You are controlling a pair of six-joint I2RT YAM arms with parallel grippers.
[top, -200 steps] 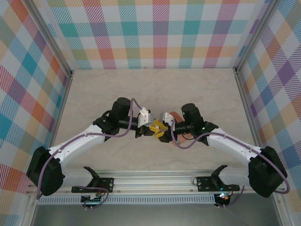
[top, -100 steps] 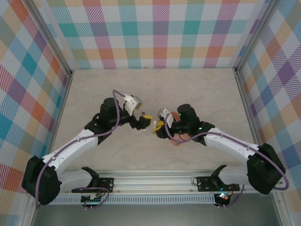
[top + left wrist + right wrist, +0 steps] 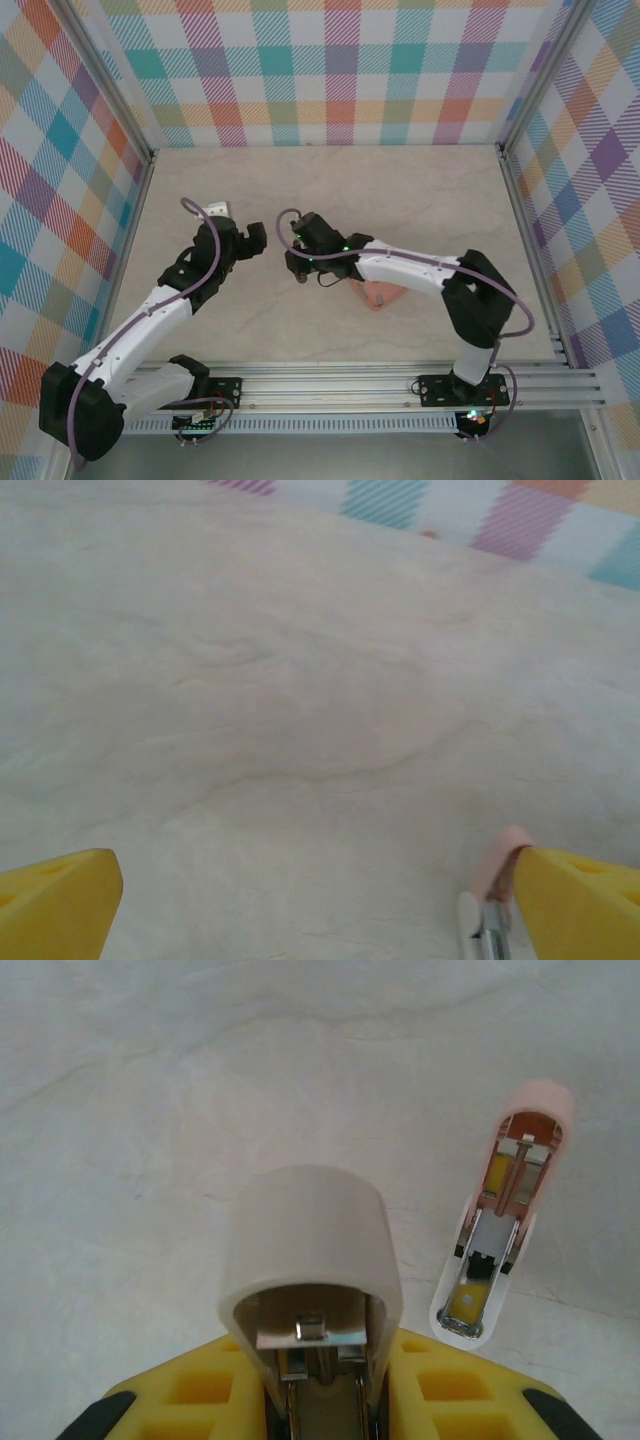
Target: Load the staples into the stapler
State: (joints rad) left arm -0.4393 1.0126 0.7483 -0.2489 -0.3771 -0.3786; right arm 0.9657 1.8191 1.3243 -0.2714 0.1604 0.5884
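My right gripper [image 3: 315, 1375] is shut on the stapler [image 3: 310, 1250], whose pale cap sticks out between the yellow fingers with its metal channel showing underneath. A pink oblong piece [image 3: 505, 1225] with a white base lies open on the table just to its right. In the top view the right gripper [image 3: 300, 265] reaches left of centre, and the left gripper [image 3: 254, 238] sits apart from it. The left gripper [image 3: 315, 920] stands open over bare table, with a pink tip [image 3: 497, 865] beside its right finger. The staples are too small to make out. The salmon-pink tray [image 3: 381, 294] is partly under the right arm.
The pale marbled table [image 3: 400, 200] stretches wide behind both grippers. Chequered walls [image 3: 330, 70] close in the back and both sides. An aluminium rail [image 3: 330, 385] runs along the near edge.
The grippers, which met at the centre, have parted. The left arm drew back to the left and opened. The right arm stretched left across the table with the stapler.
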